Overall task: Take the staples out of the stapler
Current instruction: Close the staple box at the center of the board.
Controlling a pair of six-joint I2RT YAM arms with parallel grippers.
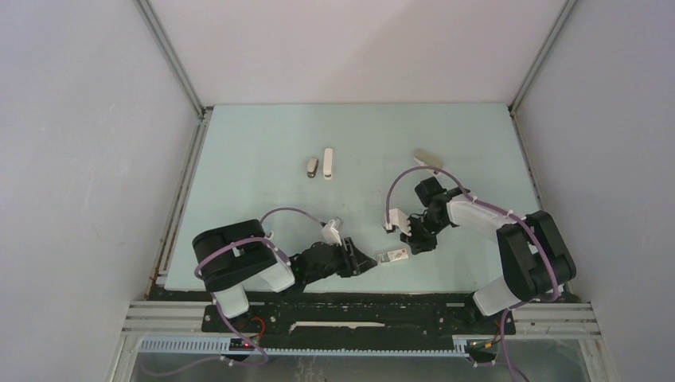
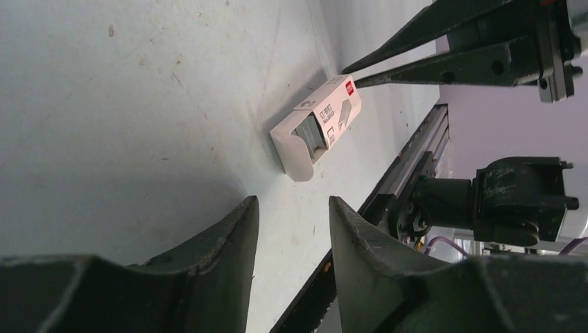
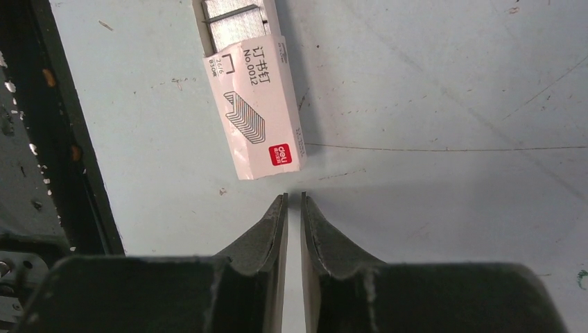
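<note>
Right gripper [image 3: 294, 197] closed, empty, beside open cardboard box [image 3: 260, 118] holding staple stack [image 3: 232, 21].

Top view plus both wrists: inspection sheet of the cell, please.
Surface: pale green mat, scuffed, small specks.
Job's things: stapler far right, untouched; staples out of it: nothing seen.
Clutter: open staple box near both pincers; grey stapler beside slim white stapler, mid-mat.
Grippers: left pincer open, empty; right pincer shut, empty.
Cables: purple loops on both arms.
Surroundings: white walls; metal rail at near edge.
</note>
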